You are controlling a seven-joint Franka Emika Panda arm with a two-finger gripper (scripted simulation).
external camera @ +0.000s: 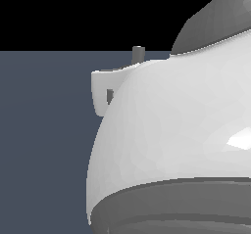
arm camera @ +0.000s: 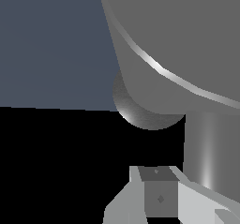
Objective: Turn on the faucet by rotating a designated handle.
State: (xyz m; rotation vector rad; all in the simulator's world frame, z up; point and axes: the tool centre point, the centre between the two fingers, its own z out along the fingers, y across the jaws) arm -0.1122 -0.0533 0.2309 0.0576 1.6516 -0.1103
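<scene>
While near the jaws, faucet [arm camera: 187,45] beyond.

I read the robot arm [external camera: 166,130] as white glossy plastic, smooth, with one bright highlight; its joint bands are dark grey and matt. The faucet [arm camera: 187,35] looks like brushed grey metal, mostly matt, with a thin bright sheen along its rim and a soft gleam on the rounded base just beyond the gripper [arm camera: 157,190]. The gripper fingers [arm camera: 197,204] appear flat, matt, pale grey. The floor [external camera: 44,145] is uniform matt slate blue.
</scene>
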